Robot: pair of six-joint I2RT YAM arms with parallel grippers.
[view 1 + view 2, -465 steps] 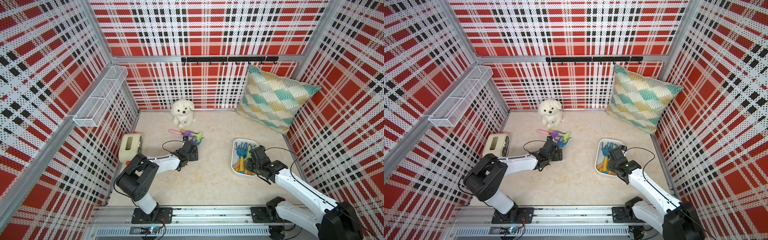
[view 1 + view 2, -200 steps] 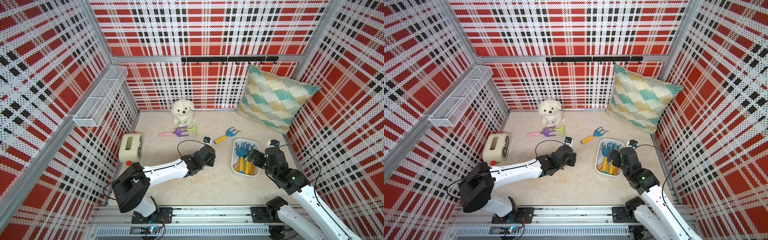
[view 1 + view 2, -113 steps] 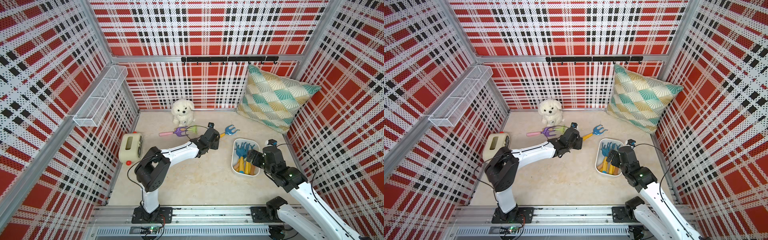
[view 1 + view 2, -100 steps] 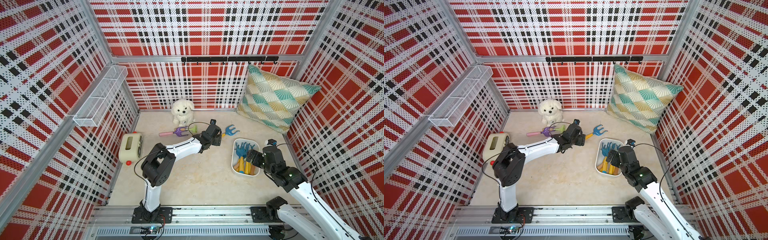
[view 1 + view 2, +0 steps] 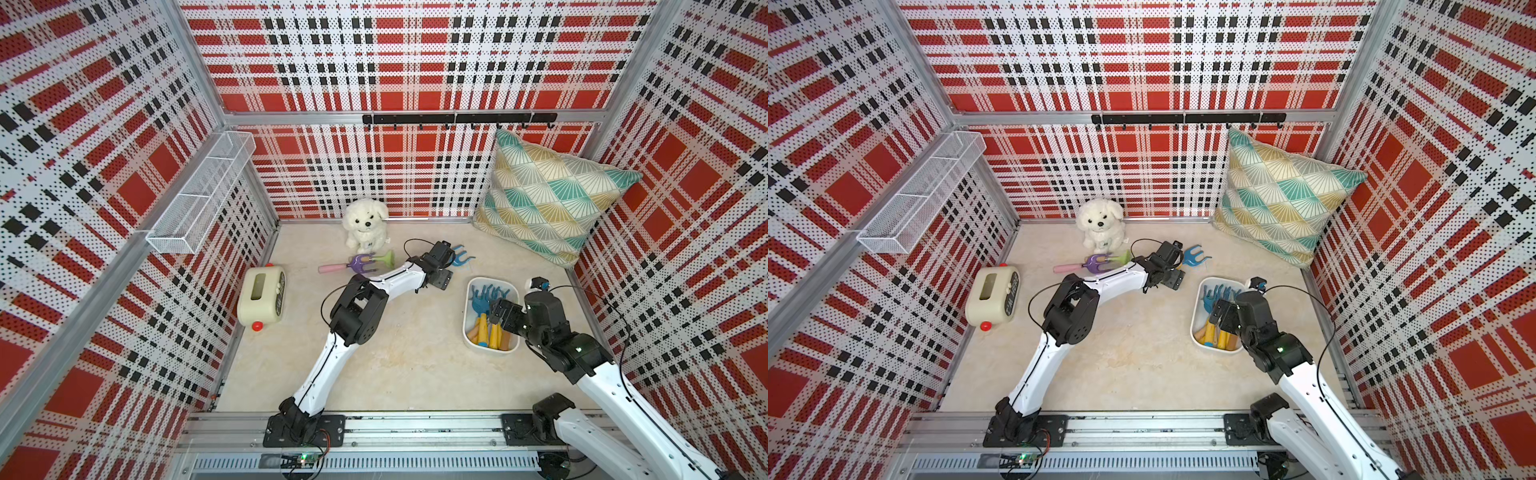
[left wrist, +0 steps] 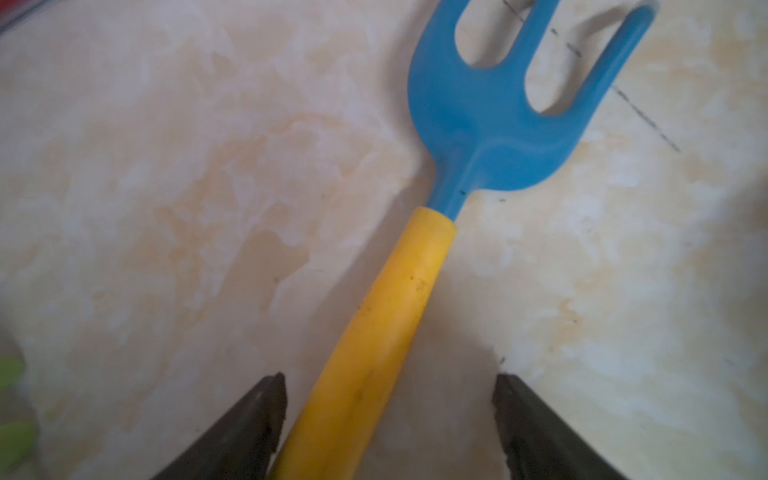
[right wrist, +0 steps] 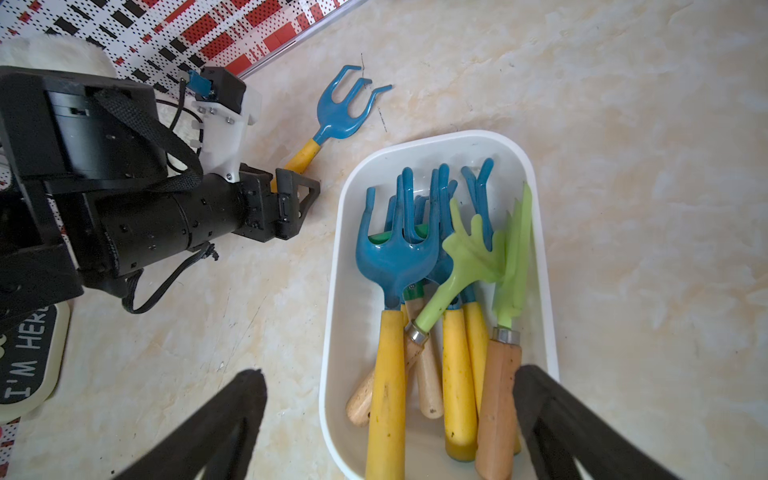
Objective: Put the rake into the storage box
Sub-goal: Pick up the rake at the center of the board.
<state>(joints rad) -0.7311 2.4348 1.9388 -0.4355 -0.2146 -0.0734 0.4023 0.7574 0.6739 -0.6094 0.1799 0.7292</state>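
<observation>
Nearest the robot's base, the right gripper (image 7: 388, 372) hangs over the near end of the storage box (image 7: 436, 143) with its jaws spread wide and empty. The box is a white tub holding a pile of toy rakes (image 7: 395, 257), their handles toward the base and their heads away from it.

Beyond the box's far end, a little toward the left arm's side, lies the rake (image 6: 419, 266) we want. It is flat on the floor (image 6: 166, 166), near the box but not touching it. The left gripper (image 6: 387, 378) is down over it with jaws released, one finger on each side of the yellow handle. One finger looks close against the handle and the other stands clear, so nothing is gripped yet.

We judge the rake light and stiff. It looks like moulded plastic, not fragile, with a smooth round handle that may roll or slip between flat pads. We would hold it across the handle, around mid-length or slightly toward the blue head for balance. The tines offer poor purchase.

Its long axis runs diagonally, with the handle end beneath the left gripper and the three tines pointing on toward the back wall and the pillow (image 5: 552, 199). That is skewed against the box's length, so we expect the rake to need a turn before it goes in.
</observation>
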